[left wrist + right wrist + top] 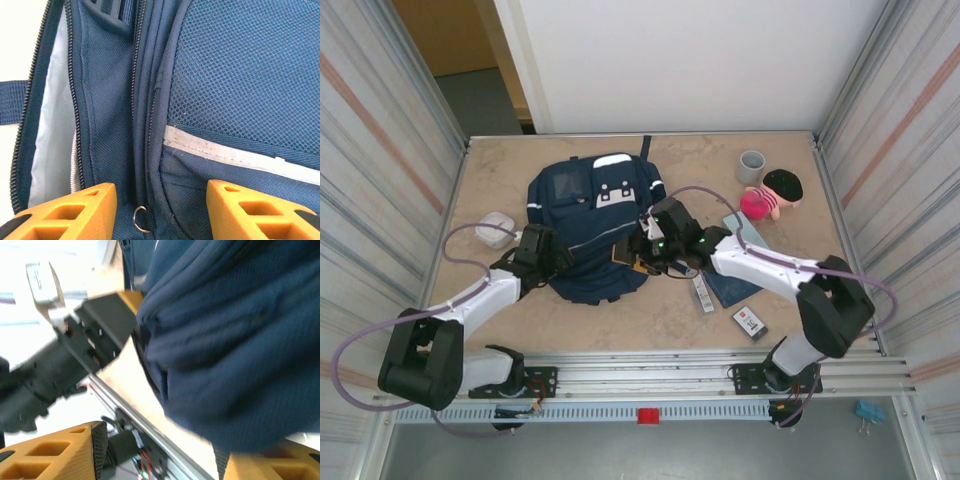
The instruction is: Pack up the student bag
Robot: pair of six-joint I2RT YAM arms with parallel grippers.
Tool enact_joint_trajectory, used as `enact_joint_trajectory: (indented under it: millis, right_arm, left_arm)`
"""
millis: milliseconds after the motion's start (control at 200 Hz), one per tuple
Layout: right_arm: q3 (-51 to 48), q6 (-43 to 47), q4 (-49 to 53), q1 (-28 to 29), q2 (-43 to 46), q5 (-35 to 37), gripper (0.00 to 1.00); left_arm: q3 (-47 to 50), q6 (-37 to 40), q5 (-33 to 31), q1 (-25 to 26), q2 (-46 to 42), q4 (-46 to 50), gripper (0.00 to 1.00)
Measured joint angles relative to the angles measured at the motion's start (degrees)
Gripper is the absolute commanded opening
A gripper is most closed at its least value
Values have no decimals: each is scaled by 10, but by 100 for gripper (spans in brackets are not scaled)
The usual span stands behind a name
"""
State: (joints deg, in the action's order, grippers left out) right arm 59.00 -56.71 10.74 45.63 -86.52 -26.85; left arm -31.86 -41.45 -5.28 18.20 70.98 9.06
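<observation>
Left fingers [75, 212] apart, either side of student bag [240, 75] zipper ring [141, 219]

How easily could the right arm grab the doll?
Probably easily: the doll lies on open table right of the right end effector, nothing between them, which is at the bag.

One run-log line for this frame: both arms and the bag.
task: pack student bag | left gripper: jaws apart astride zipper seam | right gripper: jaws apart, bag fabric between
</observation>
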Motion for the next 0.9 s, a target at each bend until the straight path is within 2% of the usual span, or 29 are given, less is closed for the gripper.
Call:
enact_joint_trajectory:
  millis: [205,351,436,626,897]
  right_arm:
    - [9,78,115,-37,79,-3,59]
    - [43,115,125,-94,51,1,57]
    - [61,127,106,-108,12,12,57]
    - [64,127,46,-93,-84,33,56]
    - [64,107,-19,-36,-165,48,55]
  left_arm:
    - [0,12,-13,-3,-20,12,55]
    - [-2,15,-7,-3,-91,30,60]
    - [-11,18,-2,-3,-127,46,61]
    - [-32,24,12,-3,-169,70,61]
    - [-33,31,44,-2,-162,76,59]
